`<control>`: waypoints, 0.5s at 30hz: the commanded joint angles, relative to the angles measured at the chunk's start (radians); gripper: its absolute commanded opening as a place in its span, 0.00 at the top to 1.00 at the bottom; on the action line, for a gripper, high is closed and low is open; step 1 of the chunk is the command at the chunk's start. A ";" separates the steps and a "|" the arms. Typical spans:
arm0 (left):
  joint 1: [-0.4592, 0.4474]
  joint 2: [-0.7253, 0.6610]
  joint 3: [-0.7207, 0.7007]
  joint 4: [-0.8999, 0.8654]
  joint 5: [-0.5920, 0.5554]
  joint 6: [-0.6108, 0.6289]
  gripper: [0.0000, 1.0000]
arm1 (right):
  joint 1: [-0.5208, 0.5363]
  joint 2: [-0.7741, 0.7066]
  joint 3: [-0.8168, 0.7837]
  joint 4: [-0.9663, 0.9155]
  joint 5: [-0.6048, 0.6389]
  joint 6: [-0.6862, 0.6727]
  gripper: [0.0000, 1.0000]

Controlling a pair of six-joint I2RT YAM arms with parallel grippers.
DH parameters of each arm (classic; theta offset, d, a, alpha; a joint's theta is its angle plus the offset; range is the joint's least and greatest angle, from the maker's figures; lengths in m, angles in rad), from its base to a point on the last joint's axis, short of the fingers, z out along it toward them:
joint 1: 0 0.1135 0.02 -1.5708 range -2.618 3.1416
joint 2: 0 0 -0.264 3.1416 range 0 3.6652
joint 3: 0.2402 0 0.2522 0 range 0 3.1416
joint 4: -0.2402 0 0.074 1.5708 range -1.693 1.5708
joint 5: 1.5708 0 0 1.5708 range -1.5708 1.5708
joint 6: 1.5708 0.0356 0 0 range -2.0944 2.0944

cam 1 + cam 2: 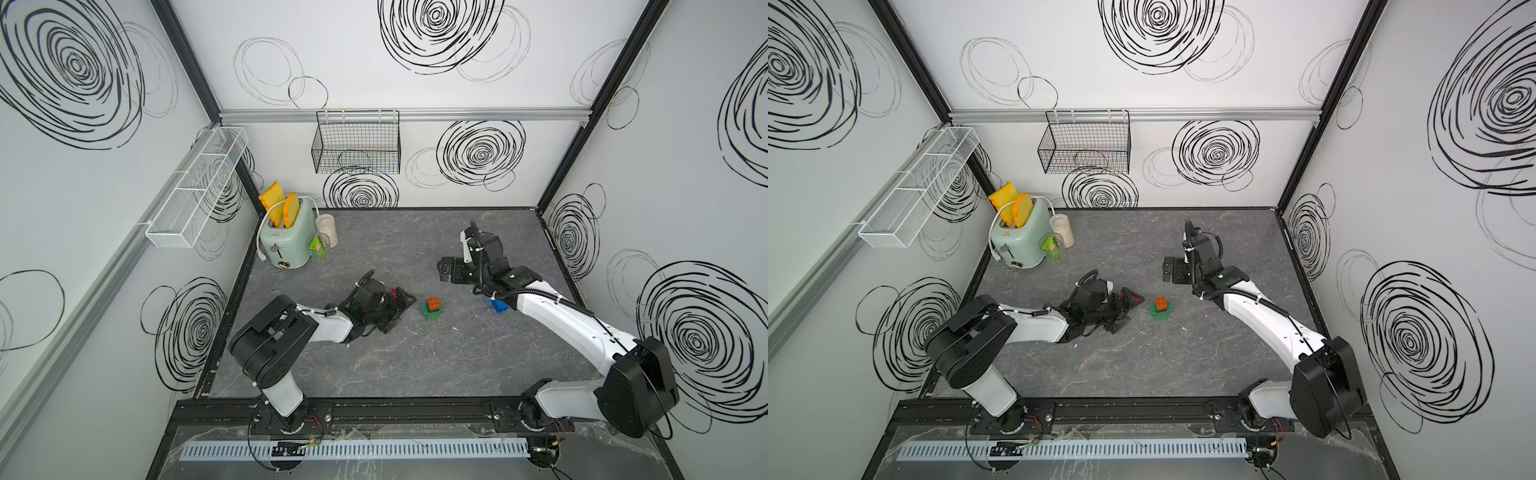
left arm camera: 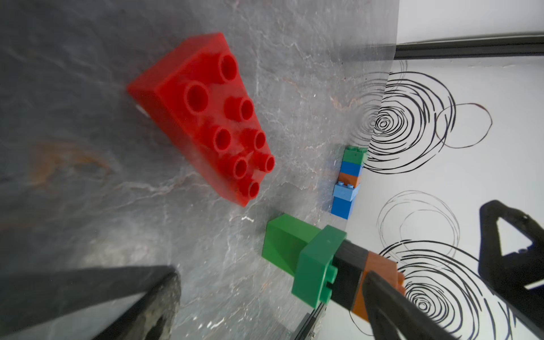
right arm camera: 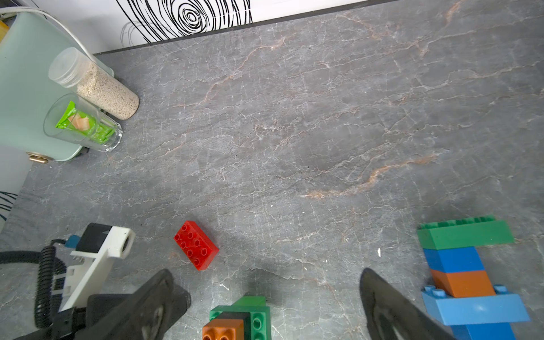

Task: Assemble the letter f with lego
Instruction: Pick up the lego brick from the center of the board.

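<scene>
Red brick (image 3: pixel 196 245); stack (image 3: pixel 235 319) green, black, orange; column (image 3: pixel 462 273) green, blue, orange, light blue, then perhaps blue.

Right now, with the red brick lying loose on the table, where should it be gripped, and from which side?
Take the red brick across its two long side walls, mid-length, coming straight down. It lies flat on the table, studs up. Those walls are flat, parallel and clear of the green, black and orange stack nearby.
</scene>
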State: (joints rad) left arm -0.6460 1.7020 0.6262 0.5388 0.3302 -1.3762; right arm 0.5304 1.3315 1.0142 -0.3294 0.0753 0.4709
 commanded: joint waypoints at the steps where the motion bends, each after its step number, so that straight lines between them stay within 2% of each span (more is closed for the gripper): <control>1: -0.015 0.048 0.042 0.105 -0.081 -0.097 0.02 | -0.008 -0.015 -0.001 -0.011 -0.020 0.011 0.01; 9: -0.003 0.158 0.119 0.142 -0.153 -0.144 0.02 | -0.016 0.000 0.000 -0.011 -0.055 0.003 0.01; 15: 0.009 0.270 0.226 0.147 -0.129 -0.143 0.02 | -0.025 0.010 -0.009 -0.005 -0.069 0.003 0.01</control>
State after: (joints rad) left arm -0.6495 1.9221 0.8169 0.6811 0.2367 -1.5002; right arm 0.5121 1.3338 1.0134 -0.3290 0.0170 0.4709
